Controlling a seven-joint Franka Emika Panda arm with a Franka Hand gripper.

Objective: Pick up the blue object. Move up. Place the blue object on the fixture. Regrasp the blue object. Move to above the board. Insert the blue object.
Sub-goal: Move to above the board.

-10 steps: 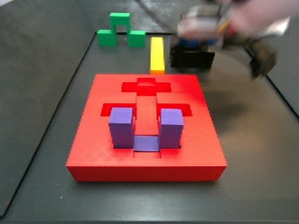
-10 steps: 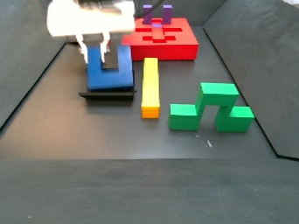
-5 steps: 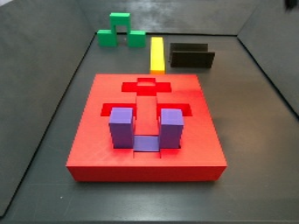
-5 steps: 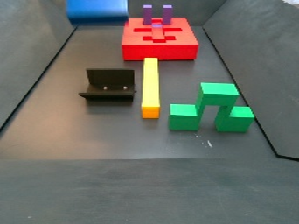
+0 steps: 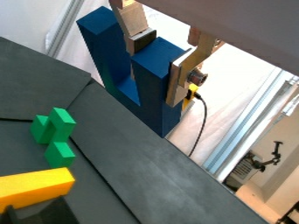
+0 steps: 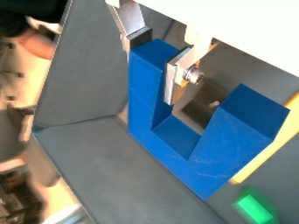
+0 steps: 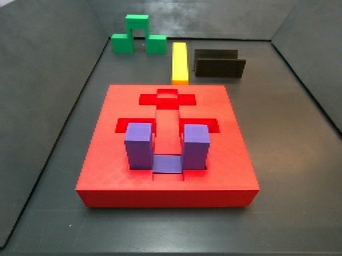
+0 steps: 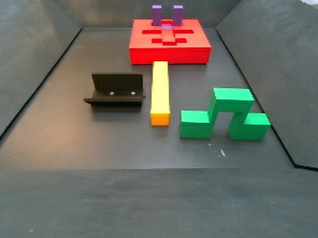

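Blue object (image 5: 138, 74) sits clamped in the pincer (image 5: 160, 54), high above the counter (image 8: 137, 158) and out of both side views, so only the wrist views show it. In both wrist views the silver fingers (image 6: 179, 72) press one thick prong from either side, while the other prong and the joining base hang free. It looks like stiff matte plastic: rigid and probably fairly light, with flat faces that should give the pads a sure hold, though a grip on one prong leaves the rest overhanging and could let the block twist if it is bumped. Taking it across flat, parallel prong faces, as here, seems the sensible place to hold it.

Below, the fixture (image 8: 114, 90) stands empty just beside the yellow bar (image 8: 159, 91). The green block (image 8: 225, 113) lies near the bar's other side. The board (image 7: 168, 143) is a red slab with a cross-shaped recess open in its top and a purple block (image 7: 167, 144) standing upright in another recess. Judging by this, the regrasp seems done and the carry toward the board is in hand.

The counter is dark and matte, with sloping dark walls around it; the floor between the fixture and the board is bare, leaving free room for a descent
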